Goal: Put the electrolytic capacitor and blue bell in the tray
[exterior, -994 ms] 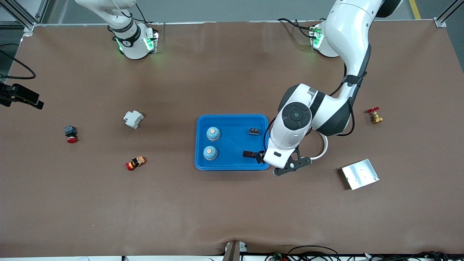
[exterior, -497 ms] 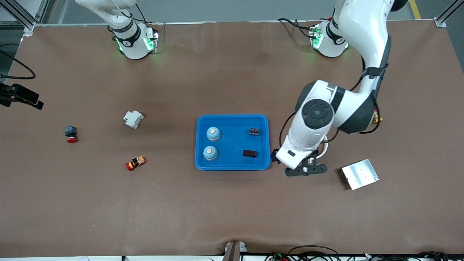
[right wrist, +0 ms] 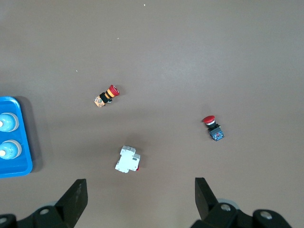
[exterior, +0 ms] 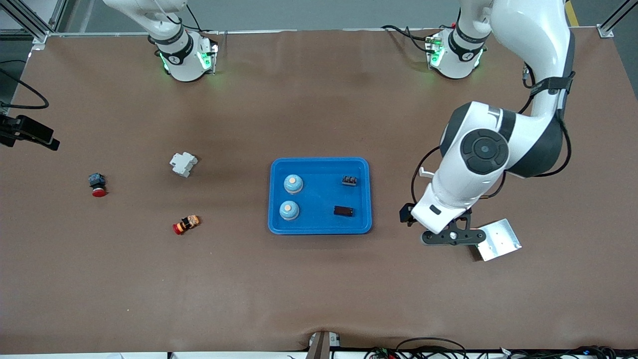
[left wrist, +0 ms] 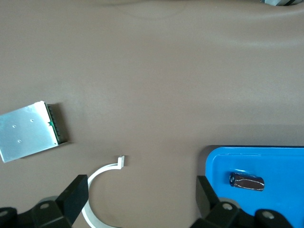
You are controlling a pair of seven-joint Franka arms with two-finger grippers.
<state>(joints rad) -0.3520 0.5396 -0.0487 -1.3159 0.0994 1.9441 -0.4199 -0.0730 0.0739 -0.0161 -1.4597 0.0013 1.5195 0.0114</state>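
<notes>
Tray sits mid-counter and already holds both task items: two blue bells stacked along the tray edge toward the right arm's end, upright, domes up, one nearer the front camera than the other; electrolytic capacitor lies on its side in the tray corner nearest the front camera, toward the left arm's end. A small dark striped part is also in the tray, farther from the camera than the capacitor. Capacitor's long axis runs along the tray's long side, roughly base-to-base across the counter; in the left wrist view it's a dark cylinder with one end pale; which end carries the leads I can't tell. Left hand is empty, fingers spread wide, up over the white curved piece on the counter between the tray and the metal plate, clear of the tray rim. The capacitor lies from that hand toward the right arm's end, with the tray wall between them. The left arm is by far the nearer arm to the tray. Right hand is also open and empty, high near its base, waiting; its camera looks down on the white breaker and two red-capped pushbuttons. My read: placement looks done, no regrasp needed; if one were, close across the capacitor's short axis.
</notes>
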